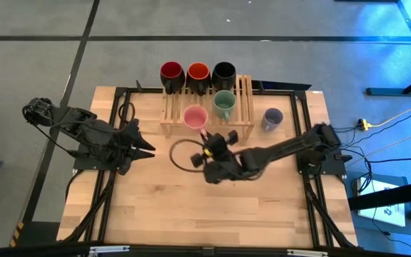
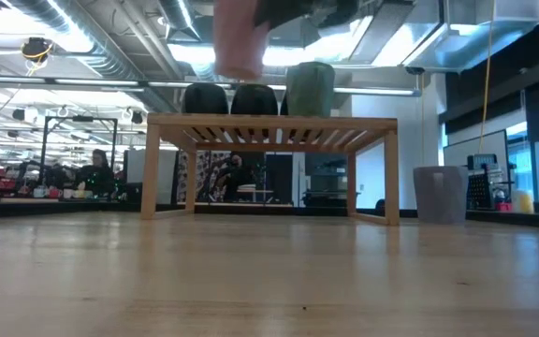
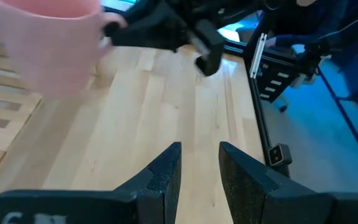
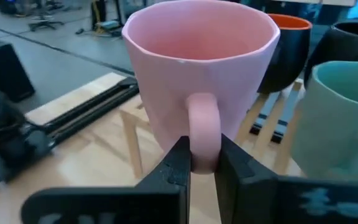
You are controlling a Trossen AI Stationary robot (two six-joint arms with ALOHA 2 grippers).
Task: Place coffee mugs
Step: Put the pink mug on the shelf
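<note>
Wooden bench (image 1: pixel 191 207) under me, grey floor around it, a busy workshop beyond in the low view. Slatted rack (image 1: pixel 245 107) stands at the bench's far edge, near its middle.

My right gripper (image 4: pixel 201 163) is clenched on the pink mug (image 4: pixel 197 74), fingers pinching its handle from both sides. That grip keeps the mug upright, mouth up. In the high view the pink mug sits over the rack's near-left part; the low view shows it hanging clear above the slats, not resting. Judgement: I am mid-placement, lowering still to come.

Already on the rack: dark red mug (image 1: pixel 172 74), red-orange mug (image 1: pixel 198 75) and black mug (image 1: pixel 224 74) in a row along its far edge, green mug (image 1: pixel 224 104) on the near side, just beside the pink one. They are packed close, so I need a straight descent to avoid knocking the green mug.

Lavender mug (image 1: pixel 272 118) waits on the bench just right of the rack, likely the last to go.

My left gripper (image 3: pixel 199 174) idles near the bench's left edge, fingers parted, holding nothing.
</note>
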